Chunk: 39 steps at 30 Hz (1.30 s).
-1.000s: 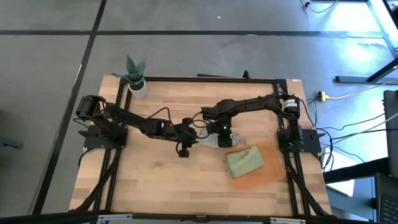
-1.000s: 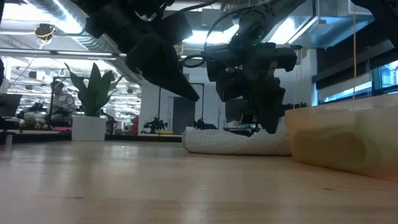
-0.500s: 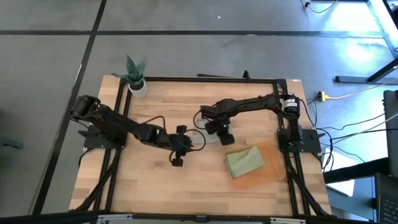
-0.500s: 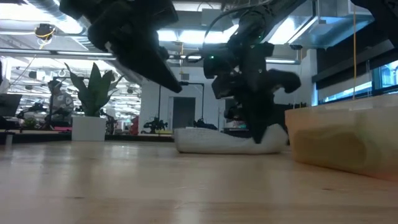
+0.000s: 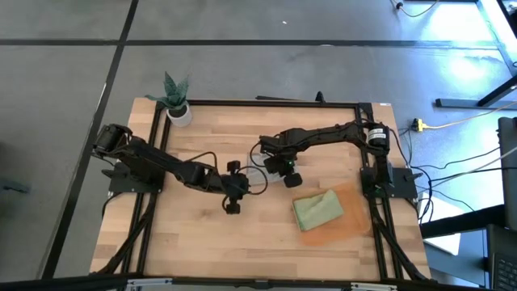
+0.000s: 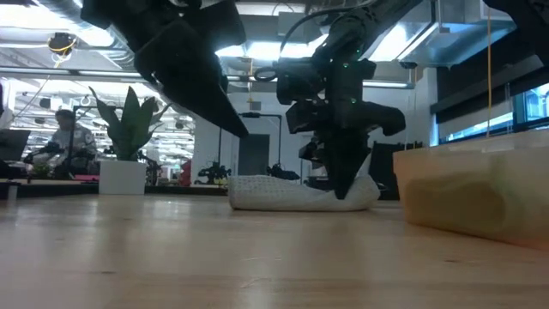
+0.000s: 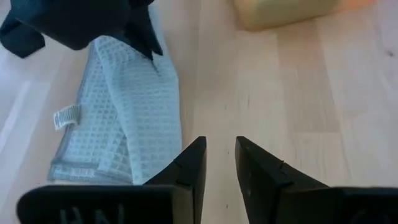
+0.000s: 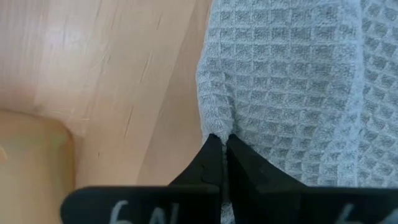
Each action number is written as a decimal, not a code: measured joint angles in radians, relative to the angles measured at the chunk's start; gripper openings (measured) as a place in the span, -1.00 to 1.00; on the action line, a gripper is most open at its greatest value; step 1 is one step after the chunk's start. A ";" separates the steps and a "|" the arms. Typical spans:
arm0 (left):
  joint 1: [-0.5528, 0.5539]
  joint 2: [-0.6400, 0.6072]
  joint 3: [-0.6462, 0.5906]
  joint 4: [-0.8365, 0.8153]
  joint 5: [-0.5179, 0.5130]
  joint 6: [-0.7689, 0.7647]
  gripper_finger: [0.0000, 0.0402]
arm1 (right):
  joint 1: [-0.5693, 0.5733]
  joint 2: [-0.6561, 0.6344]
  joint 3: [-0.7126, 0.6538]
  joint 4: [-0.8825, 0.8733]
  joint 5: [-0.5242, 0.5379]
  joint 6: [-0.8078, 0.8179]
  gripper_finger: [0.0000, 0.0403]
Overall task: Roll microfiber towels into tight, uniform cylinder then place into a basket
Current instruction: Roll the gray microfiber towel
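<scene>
The pale grey towel [image 5: 258, 175] lies loosely rolled on the table's middle; it also shows in the low view [image 6: 283, 193] and the left wrist view [image 7: 118, 118]. My right gripper [image 5: 280, 171] is shut on its end nearest the basket. My left gripper [image 5: 233, 205] hangs above the table just near-left of the towel; its fingers [image 7: 219, 155] stand a narrow gap apart and hold nothing. The sage green towel [image 5: 317, 208] lies bundled in the orange-brown basket [image 5: 349, 228]. My right gripper pinches a small pucker of the grey towel's waffle cloth [image 8: 217, 127] between its two fingers, near the roll's basket-side end [image 6: 356, 193]. The fingers come from above, pointing steeply down. The towel rests on the table along its whole length.
A small potted plant [image 5: 176, 101] stands at the far left corner. The basket's pale wall [image 6: 467, 193] rises close to the towel's right. Bare wood lies along the near edge and the left half. A person sits in the room beyond [image 6: 64, 142].
My right gripper, shut on the grey towel, has dragged it along the table toward the left edge, away from the basket. My left gripper has drawn back from the towel toward the near-left.
</scene>
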 joint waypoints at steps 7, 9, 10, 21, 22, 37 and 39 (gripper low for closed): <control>0.013 0.000 0.000 0.000 0.041 -0.002 -0.72 | 0.001 0.000 0.000 -0.001 -0.001 0.000 -0.96; 0.013 0.000 0.000 0.000 0.037 -0.008 -0.76 | 0.001 0.000 0.000 -0.002 -0.001 0.001 -0.96; 0.013 0.000 0.000 0.000 0.030 -0.015 -0.77 | 0.001 0.000 0.000 -0.002 -0.001 0.001 -0.96; 0.035 0.000 0.000 -0.001 0.028 -0.018 -0.56 | 0.001 0.001 0.000 -0.018 -0.001 0.004 -0.96; 0.039 0.000 0.000 -0.001 0.028 -0.018 -0.54 | 0.001 0.001 0.000 -0.018 -0.001 0.005 -0.96; 0.058 0.128 0.001 0.057 0.034 0.104 -0.49 | 0.001 0.002 0.002 -0.017 -0.001 0.013 -0.96; 0.058 0.149 0.001 0.081 0.024 0.109 -0.49 | 0.001 0.002 0.002 -0.017 -0.001 0.028 -0.96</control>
